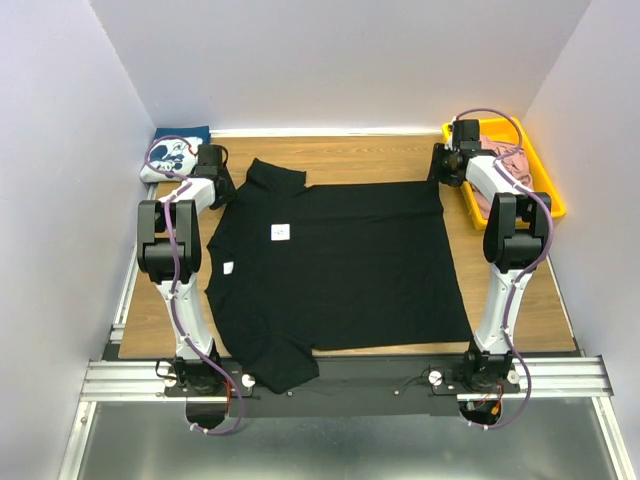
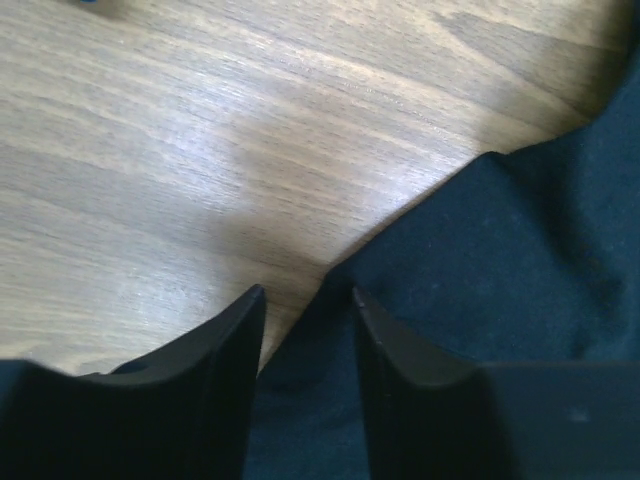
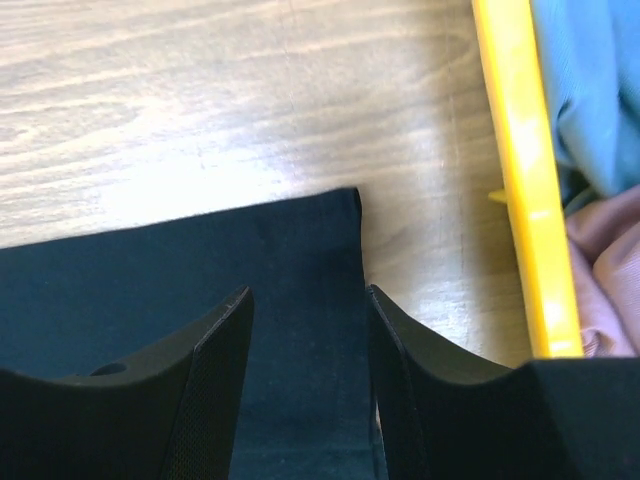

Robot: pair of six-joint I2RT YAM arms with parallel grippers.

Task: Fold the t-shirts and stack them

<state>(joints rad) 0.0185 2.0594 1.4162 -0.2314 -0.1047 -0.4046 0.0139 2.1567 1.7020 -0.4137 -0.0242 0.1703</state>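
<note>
The large black t-shirt (image 1: 340, 265) lies spread flat on the wooden table, its collar at the far left. My left gripper (image 1: 223, 188) is low at the shirt's far-left edge. In the left wrist view it (image 2: 308, 295) is open, and the black cloth (image 2: 500, 260) edge lies between the fingers. My right gripper (image 1: 441, 166) is at the shirt's far-right corner. In the right wrist view it (image 3: 308, 295) is open over that corner (image 3: 200, 260). The folded navy shirt with the white mouse print (image 1: 175, 155) sits at the far left. The pink shirt (image 1: 512, 160) lies in the tray.
A yellow tray (image 1: 548, 190) stands at the far right, close to my right gripper. Its rim (image 3: 520, 180) shows in the right wrist view, with pink cloth (image 3: 612, 270) and light blue cloth (image 3: 590, 80) inside. White walls close in the table on three sides.
</note>
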